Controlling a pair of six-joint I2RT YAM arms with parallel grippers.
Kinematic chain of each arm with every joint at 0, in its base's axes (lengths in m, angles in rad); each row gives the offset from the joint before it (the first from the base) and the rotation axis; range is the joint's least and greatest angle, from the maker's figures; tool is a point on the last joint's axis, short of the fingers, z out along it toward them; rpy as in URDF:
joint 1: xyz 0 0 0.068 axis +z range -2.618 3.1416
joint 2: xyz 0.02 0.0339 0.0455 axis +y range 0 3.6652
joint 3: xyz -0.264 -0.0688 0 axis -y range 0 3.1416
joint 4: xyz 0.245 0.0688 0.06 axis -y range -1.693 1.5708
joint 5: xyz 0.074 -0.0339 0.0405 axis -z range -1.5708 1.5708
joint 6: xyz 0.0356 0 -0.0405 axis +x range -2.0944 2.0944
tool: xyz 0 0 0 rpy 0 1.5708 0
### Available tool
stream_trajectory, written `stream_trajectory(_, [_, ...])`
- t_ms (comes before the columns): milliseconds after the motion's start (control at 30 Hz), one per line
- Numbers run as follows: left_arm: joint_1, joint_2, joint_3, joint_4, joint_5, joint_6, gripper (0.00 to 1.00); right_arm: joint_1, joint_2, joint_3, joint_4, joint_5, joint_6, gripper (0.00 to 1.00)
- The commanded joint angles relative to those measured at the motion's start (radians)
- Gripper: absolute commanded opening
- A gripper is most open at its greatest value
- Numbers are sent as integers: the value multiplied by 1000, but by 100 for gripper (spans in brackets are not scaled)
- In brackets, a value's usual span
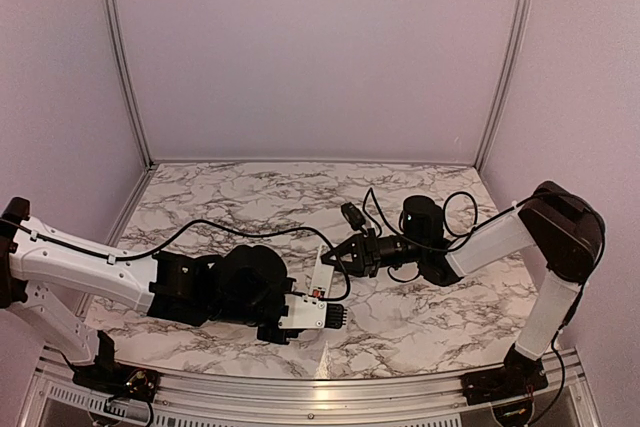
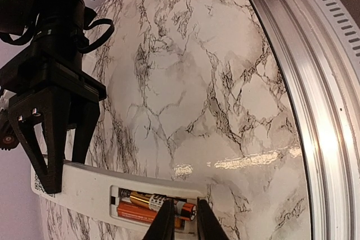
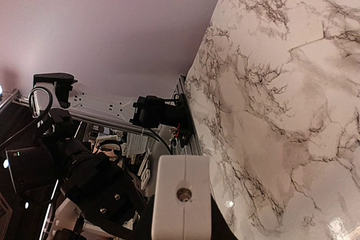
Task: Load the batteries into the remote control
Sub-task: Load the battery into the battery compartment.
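Note:
The white remote control (image 2: 84, 186) is held off the marble table, its open battery slot facing my left wrist camera. Two orange-copper batteries lie in the slot: one flat (image 2: 135, 213), the other (image 2: 147, 199) tilted with its right end raised. My left gripper (image 2: 187, 224) is closing on that raised end, a finger on either side. My right gripper (image 2: 66, 167) is shut on the remote's left end. In the right wrist view the remote's end face (image 3: 183, 178) sits between the right gripper's (image 3: 181, 226) fingers. From above, the remote (image 1: 322, 275) stands between the right gripper (image 1: 342, 255) and the left gripper (image 1: 338, 315).
The aluminium rail (image 2: 304, 82) of the table's near edge runs close by on the right of the left wrist view. Loose black cables (image 1: 440, 209) loop over the right arm. Lilac walls with metal posts (image 1: 125, 77) enclose the marble table (image 1: 230, 197).

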Motion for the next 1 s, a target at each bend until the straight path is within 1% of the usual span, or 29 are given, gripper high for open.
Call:
stream_trajectory(0, [0, 17, 23, -27, -21, 8, 14, 15, -19, 32, 6, -15, -5, 0])
stream_trajectory(133, [9, 23, 23, -28, -16, 1, 14, 18, -22, 36, 9, -18, 1, 0])
stream_trajectory(433, [33, 42, 39, -44, 2, -10, 9, 19, -36, 34, 16, -22, 12, 0])
stream_trajectory(967, [66, 111, 83, -97, -9, -40, 7, 26, -63, 28, 58, -28, 42, 0])
